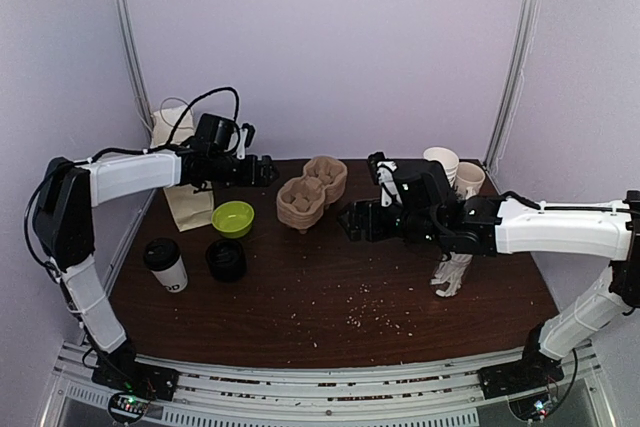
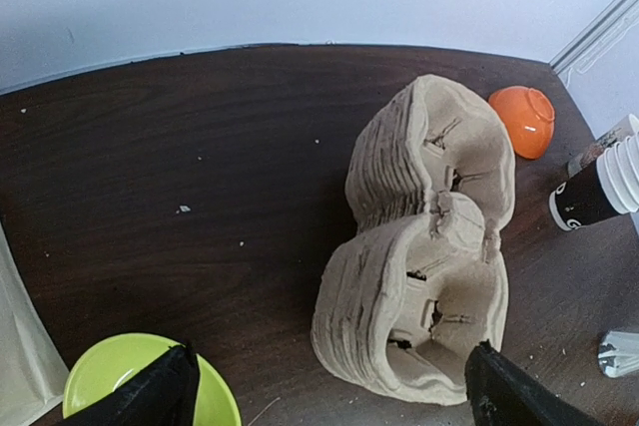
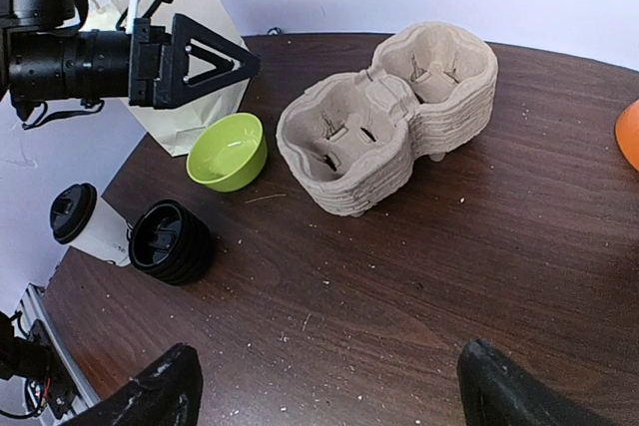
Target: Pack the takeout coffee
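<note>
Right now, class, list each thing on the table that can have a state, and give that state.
takeout coffee, upright, lid on, not yet packed.
carrier stack, nested, top wells empty.
green bowl, upright, empty.
lid stack, stacked, standing.
left pincer, open, holding nothing.
right pincer, open, holding nothing.

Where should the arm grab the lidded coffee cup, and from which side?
Grip the coffee cup on its white paper wall, below the black lid. It stands upright and tapers downward, so a level side grip under the lid rim is likely steadiest. The stack of lids sits close on its right, so the left gripper, open now, had better come from the table's left edge.
</note>
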